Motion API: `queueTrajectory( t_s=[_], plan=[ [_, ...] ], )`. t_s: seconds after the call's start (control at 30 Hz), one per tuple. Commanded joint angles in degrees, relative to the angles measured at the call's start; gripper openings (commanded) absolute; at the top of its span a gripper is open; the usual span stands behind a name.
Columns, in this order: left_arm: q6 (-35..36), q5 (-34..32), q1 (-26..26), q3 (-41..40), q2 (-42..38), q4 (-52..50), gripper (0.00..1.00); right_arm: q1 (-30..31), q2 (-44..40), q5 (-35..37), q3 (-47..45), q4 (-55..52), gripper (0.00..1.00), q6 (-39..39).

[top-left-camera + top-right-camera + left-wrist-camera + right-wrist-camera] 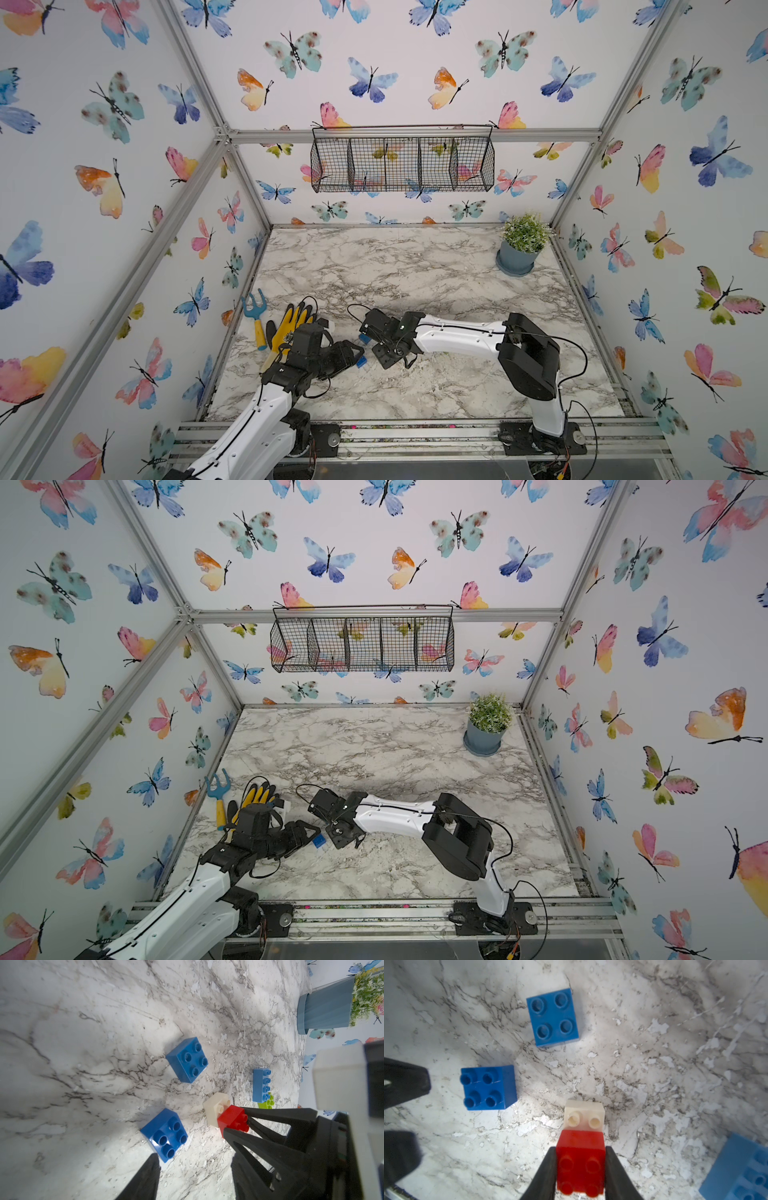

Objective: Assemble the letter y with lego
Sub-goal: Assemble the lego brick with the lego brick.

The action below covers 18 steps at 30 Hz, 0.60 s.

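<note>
In the right wrist view my right gripper (580, 1153) is shut on the red lego brick (580, 1165). That brick overlaps half of the cream brick (583, 1118), whose two other studs show. Two dark blue squares (553, 1017) (488, 1087) lie loose on the marble, and the longer blue rectangle (741, 1169) shows at the frame's edge. In the left wrist view my left gripper (195, 1169) stands open and empty, just short of the nearer blue square (165, 1134). The lime green brick (269, 1102) lies against the long blue one (261, 1085). No letter y is joined.
A blue-and-yellow garden fork (258, 318) and yellow-black gloves (291, 322) lie at the table's left edge behind the left arm. A potted plant (519, 245) stands at the back right corner. A wire basket (401, 164) hangs on the back wall.
</note>
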Motion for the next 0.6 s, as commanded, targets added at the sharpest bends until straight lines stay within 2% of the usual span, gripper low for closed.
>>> queueTrajectory(
  t_s=[0.0,0.23,0.57],
  plan=[
    [-0.08,0.85,-0.21,-0.12,-0.15,0.35,0.56,0.18,4.67,-1.77,-2.56,-5.3,0.33,0.71],
    [-0.15,0.87,-0.23,-0.16,-0.36,0.39,0.56,-0.1,6.43,2.26,-0.67,-9.04,0.31,4.01],
    [-0.35,0.88,-0.2,-0.43,-0.58,0.39,0.56,-0.05,6.55,-0.38,-4.23,-4.78,0.3,9.43]
  ],
)
